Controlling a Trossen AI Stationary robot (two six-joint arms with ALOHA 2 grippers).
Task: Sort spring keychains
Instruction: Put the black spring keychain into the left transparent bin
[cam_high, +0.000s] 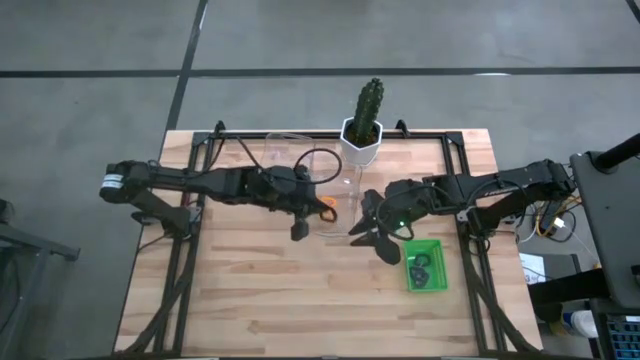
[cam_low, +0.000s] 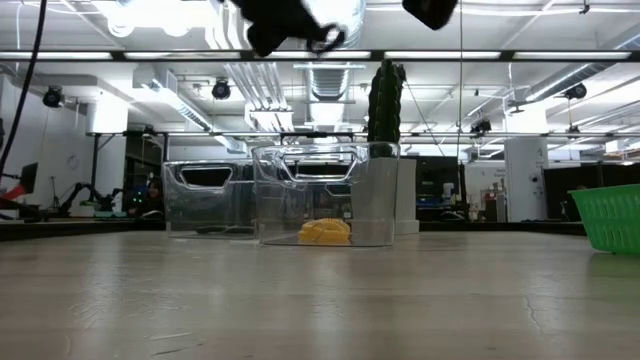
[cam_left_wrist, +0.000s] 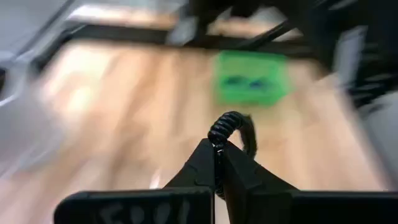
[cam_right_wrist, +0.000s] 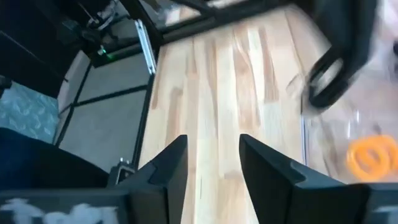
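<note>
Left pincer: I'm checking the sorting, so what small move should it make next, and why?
Probably carry it toward the clear box. The left pincer is shut on a black spring keychain, and that box already holds an orange one, while the green bin holds dark coils.

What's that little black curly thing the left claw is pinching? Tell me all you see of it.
It is a small black coiled spring keychain, a ring-like loop of tightly wound cord, seemingly plastic. The left claw has its two dark fingers shut on the loop's lower part, so the coil arches up beyond the fingertips. It hangs above the wooden table, touching nothing but the fingers.
</note>
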